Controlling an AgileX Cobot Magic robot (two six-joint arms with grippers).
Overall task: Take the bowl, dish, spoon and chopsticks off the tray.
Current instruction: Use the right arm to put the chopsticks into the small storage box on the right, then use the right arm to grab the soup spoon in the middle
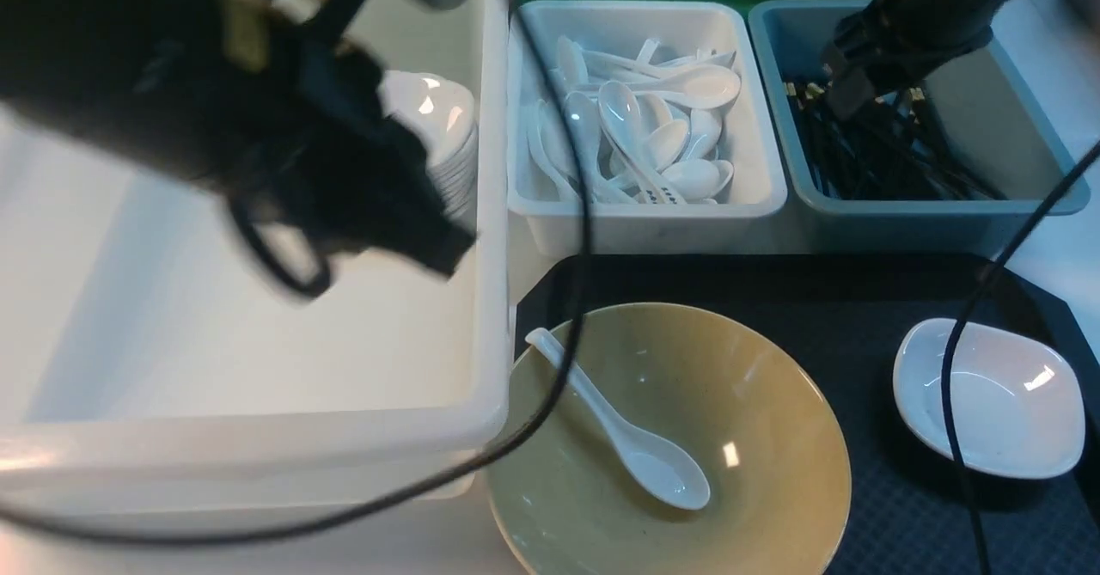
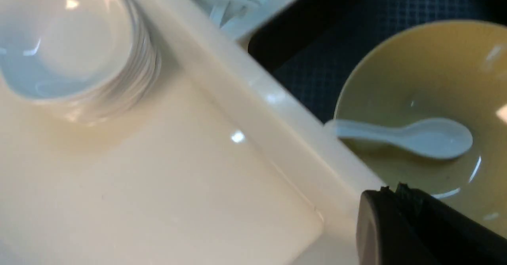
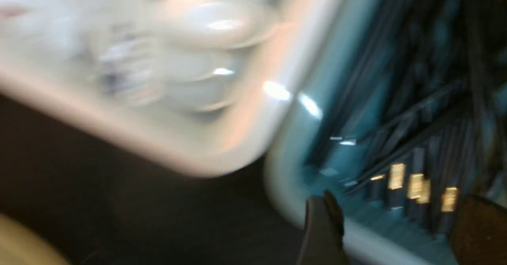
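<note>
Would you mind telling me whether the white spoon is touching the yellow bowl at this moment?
Touching. The front view shows the spoon lying inside the bowl, scoop on its inner wall and handle across the rim.

**Front view.** Camera set high between the two arms, facing forward and steeply downward. It takes in the tray (image 1: 911, 515), the bowl (image 1: 756, 437), the large white tub (image 1: 494, 300), the spoon tub (image 1: 653, 223) and the grey-blue tub (image 1: 859, 214). The blurred left arm (image 1: 172, 85) blocks its upper left.

**Left wrist view.** Close range, looking down across the large white tub's rim. It shares with the front view the stack of white dishes (image 1: 438, 119), the bowl, the spoon (image 1: 636, 450) and part of the tray.

**Right wrist view.** Very close and motion-blurred, looking over the grey-blue tub's black chopsticks (image 1: 876, 154). It shares with the front view that tub, the spoon tub's corner and the tray.
</note>
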